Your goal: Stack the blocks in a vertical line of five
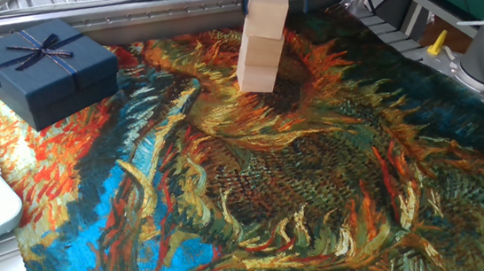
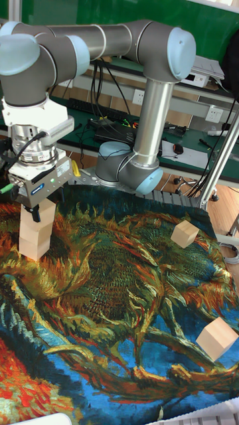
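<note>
Up at 12 o'clock on the sunflower cloth (image 1: 308, 186), three blocks form a stack (image 1: 261, 39), the top one turned slightly off the two beneath. Directly above it hangs the gripper (image 2: 38, 211), its fingers (image 2: 50, 200) spread apart on either side of the top block without pinching it. Two loose blocks lie well apart from the stack in the tall view: one (image 2: 185, 233) at about 3 o'clock, another (image 2: 217, 337) near 5 o'clock. At 9 o'clock sits a blue box (image 1: 42, 67).
</note>
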Robot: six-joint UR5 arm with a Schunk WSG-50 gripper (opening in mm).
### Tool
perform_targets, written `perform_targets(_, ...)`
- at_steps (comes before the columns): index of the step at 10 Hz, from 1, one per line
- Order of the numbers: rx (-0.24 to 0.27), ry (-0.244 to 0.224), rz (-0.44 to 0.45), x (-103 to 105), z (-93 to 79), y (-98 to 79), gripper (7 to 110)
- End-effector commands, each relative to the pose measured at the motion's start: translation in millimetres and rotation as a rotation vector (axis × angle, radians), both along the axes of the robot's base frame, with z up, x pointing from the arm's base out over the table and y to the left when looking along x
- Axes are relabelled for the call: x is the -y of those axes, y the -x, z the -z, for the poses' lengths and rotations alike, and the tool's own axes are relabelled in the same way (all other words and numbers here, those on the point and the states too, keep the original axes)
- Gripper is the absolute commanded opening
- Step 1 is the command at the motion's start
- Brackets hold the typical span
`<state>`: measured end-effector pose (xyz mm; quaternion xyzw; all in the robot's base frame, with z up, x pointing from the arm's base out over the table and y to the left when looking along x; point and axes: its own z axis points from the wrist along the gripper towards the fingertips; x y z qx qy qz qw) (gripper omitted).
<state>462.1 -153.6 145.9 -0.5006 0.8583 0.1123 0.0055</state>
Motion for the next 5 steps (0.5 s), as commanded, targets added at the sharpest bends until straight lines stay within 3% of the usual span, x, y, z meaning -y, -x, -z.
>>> perform_targets(1, 0.002, -0.020, -0.015, -5.3, -1.8, 0.4, 88)
perform_targets(5, 0.001, 0.012, -0.054, 3.0, 0.1, 2.0, 88)
